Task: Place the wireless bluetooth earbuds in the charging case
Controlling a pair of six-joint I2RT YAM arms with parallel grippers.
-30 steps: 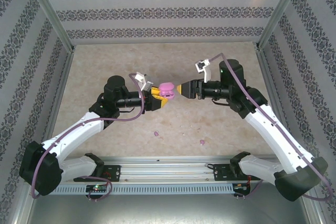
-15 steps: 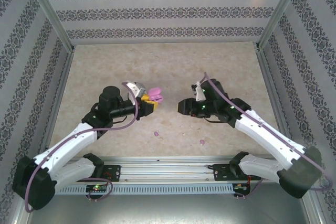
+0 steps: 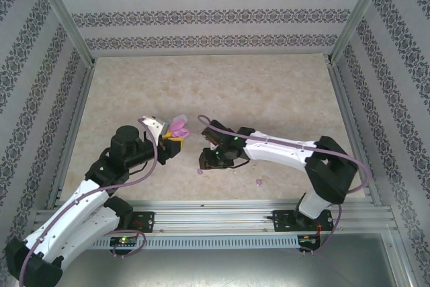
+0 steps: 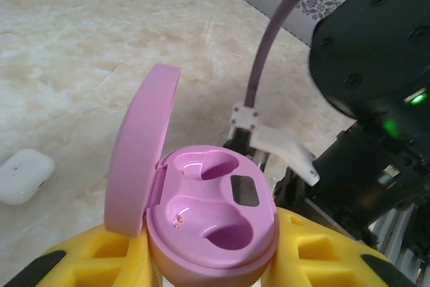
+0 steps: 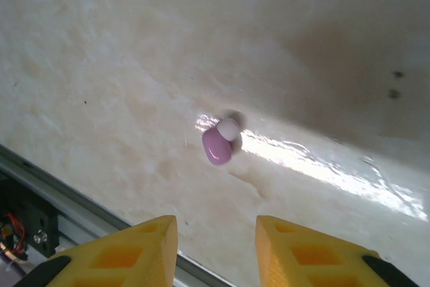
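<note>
Grips the purple charging case between the yellow pads of the left gripper, clear of the table, with its lid swung up and back. Shows both wells bare in the left wrist view, so on that evidence nothing seated yet: opening done, filling not begun. Hovers low over the tabletop with the right gripper, yellow fingers spread, a clear gap between and nothing pinched. Lines up on one lilac earbud, lying loose on the surface just ahead of the tips, not yet touched. Finds that bud, from above, near the held case, on the side toward the front rail. Leaves a second lilac earbud further to the right, well apart from both grippers. Takes in also a white case, lying flat on the table at the left edge of the left wrist view, apparently shut. Judged early in the job: case opened and presented, first bud about to be picked. Left to do: close on the near bud, lift, carry across, seat in a well, then repeat for the second.
</note>
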